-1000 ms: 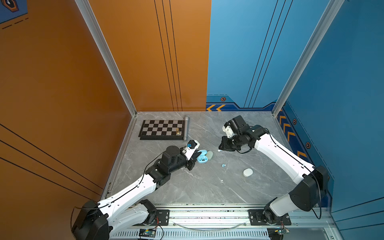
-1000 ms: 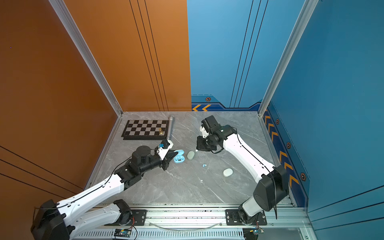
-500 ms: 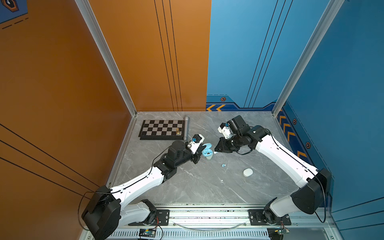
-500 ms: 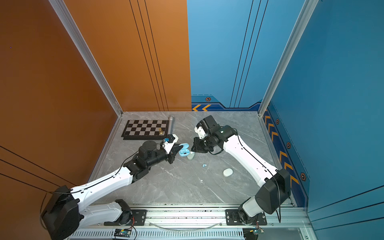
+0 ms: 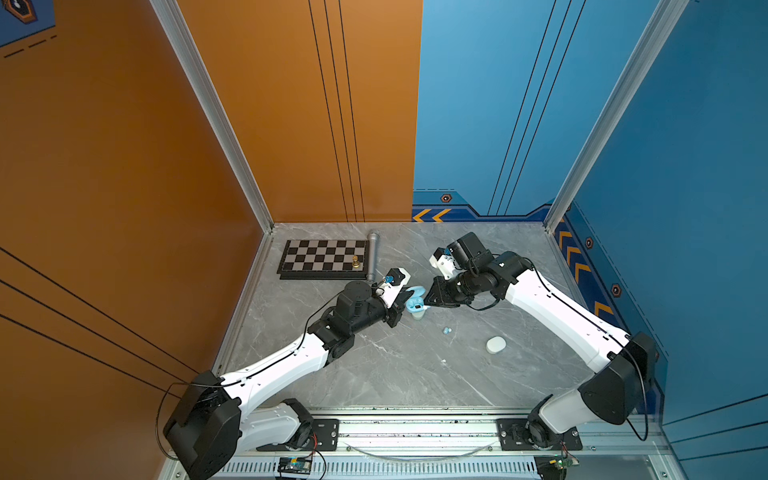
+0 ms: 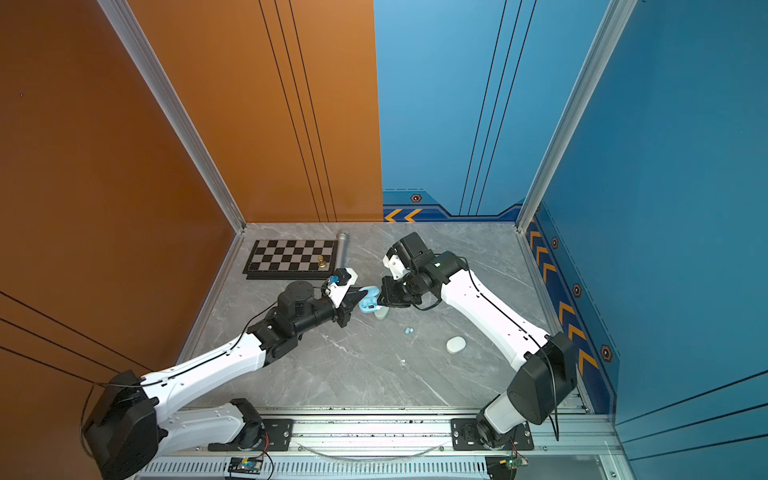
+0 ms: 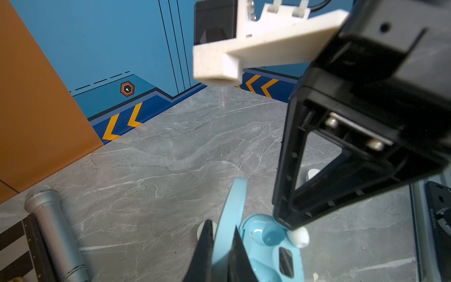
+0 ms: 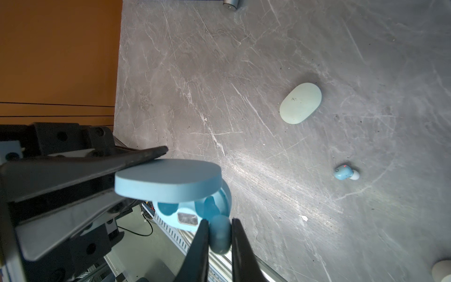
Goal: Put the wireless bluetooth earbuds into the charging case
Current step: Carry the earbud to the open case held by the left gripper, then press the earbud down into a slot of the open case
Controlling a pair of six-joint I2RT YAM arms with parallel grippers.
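The pale blue charging case [image 5: 415, 301] [image 6: 368, 301] hangs open above the table's middle. My left gripper [image 7: 221, 225] [image 5: 404, 300] is shut on its raised lid [image 7: 234, 202] [image 8: 168, 180]. The base [image 7: 266, 246] [image 8: 192, 214] shows its sockets. My right gripper [image 8: 220, 221] [image 5: 428, 305] is opening around a pale blue earbud [image 8: 220, 234], whose white tip [image 7: 299, 237] sits at the rim of one socket. I cannot tell whether it is seated. A second blue earbud [image 5: 446, 330] [image 8: 344, 172] lies loose on the table.
A closed mint case [image 8: 300, 102] [image 5: 417, 316] lies under the held case. A closed white case [image 5: 496, 344] [image 6: 456, 344] lies to the right. A chessboard [image 5: 324, 259] with one gold piece [image 5: 355, 261] and a silver microphone [image 5: 372, 253] [image 7: 51, 234] lie at the back left.
My left gripper has carried the open blue case up and to the right. My right gripper has come left with its earbud to meet the case.
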